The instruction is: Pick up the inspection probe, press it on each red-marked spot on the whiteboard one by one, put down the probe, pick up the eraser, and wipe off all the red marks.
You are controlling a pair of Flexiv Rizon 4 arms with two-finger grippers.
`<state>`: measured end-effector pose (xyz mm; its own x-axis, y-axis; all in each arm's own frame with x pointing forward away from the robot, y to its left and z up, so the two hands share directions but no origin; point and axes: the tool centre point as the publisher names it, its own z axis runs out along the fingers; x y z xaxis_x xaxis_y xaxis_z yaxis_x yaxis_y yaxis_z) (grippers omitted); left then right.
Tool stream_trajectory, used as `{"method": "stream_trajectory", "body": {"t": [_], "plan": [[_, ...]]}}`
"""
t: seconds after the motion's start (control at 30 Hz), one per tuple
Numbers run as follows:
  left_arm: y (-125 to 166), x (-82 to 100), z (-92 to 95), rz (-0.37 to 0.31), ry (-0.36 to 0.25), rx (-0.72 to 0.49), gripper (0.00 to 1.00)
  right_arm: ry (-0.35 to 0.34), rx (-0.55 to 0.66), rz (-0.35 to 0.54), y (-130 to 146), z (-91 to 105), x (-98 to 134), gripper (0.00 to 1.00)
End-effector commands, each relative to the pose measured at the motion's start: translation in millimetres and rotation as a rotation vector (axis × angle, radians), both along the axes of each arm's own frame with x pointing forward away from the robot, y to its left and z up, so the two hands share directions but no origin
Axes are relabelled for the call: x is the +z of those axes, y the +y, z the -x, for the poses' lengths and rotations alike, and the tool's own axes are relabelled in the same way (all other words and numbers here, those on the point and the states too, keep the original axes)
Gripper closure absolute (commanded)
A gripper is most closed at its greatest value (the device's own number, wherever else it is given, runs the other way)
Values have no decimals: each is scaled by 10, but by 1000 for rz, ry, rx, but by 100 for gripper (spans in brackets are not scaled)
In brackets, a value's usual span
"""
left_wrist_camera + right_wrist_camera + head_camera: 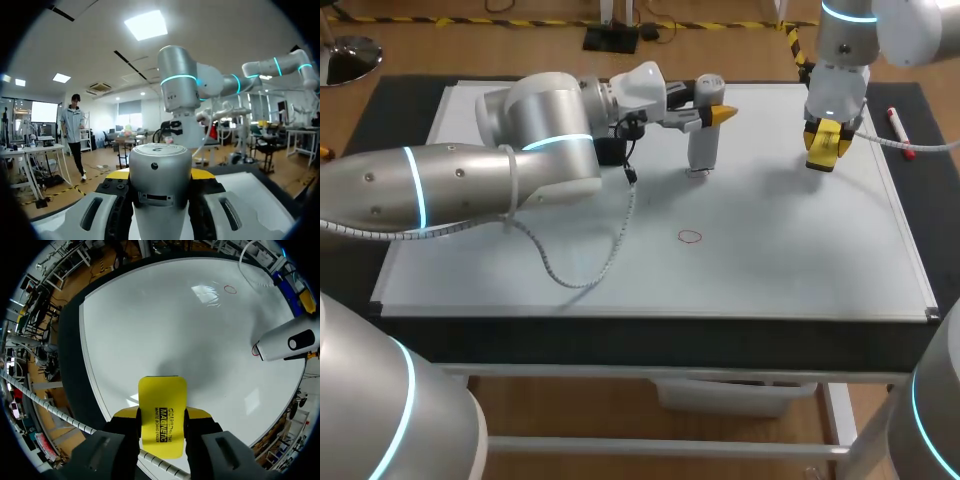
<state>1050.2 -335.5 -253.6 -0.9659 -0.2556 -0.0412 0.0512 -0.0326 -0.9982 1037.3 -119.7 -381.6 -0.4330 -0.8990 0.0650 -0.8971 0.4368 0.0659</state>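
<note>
Probe (pixel 702 150) upright on whiteboard (pixel 780 260), clamped in left gripper (pixel 710 115) | right gripper (pixel 826 145) clamped on yellow eraser (pixel 162 400) above whiteboard | red circle (pixel 690 237) well apart from Probe

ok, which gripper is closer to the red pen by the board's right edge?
Right. The right gripper, holding the eraser, hangs just beside the red pen; the left gripper holds the probe far off, mid-board.
</note>
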Motion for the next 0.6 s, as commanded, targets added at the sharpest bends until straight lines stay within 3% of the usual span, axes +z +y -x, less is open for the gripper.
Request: {"method": "stream_trajectory", "body": {"t": [0.03, 0.6], "plan": [[-5, -46, -40, 9, -5, 0, 100, 0, 2, 2, -8, -7, 4, 100], [25, -181, -17, 20, 7, 4, 100, 0, 2, 2, -8, -7, 4, 100]]}}
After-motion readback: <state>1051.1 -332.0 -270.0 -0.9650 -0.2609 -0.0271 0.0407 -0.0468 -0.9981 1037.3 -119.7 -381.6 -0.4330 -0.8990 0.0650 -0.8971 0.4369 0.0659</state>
